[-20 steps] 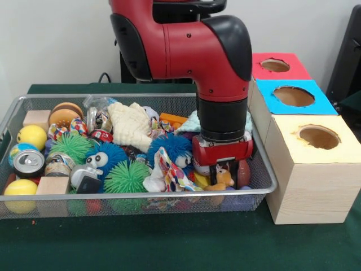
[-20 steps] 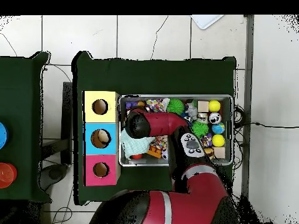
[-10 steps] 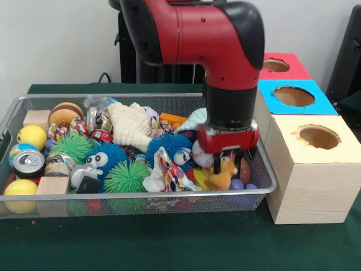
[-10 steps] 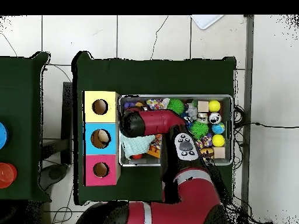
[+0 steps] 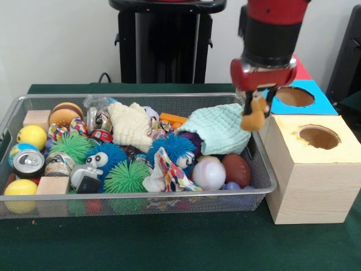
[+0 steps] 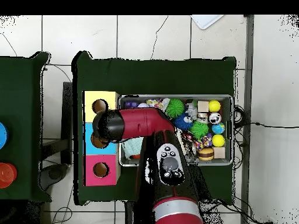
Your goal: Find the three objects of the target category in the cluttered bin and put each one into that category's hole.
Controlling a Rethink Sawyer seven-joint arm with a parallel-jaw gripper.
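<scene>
Now the tool (image 5: 258,100) hangs in the air, closed on the tan-orange teddy bear (image 5: 254,114), which dangles between its fingers. Below and to the left of the tool in the front view lies the wire basket (image 5: 265,179), with the mint cloth (image 5: 221,129) nearest under it. Beside the tool stand the yellow-topped box (image 5: 313,169) and the blue-topped box (image 5: 304,97). Behind the tool, partly hidden, is the red-topped box (image 5: 300,70); in the overhead view its hole (image 6: 100,170) is well apart from the arm (image 6: 131,124).
</scene>
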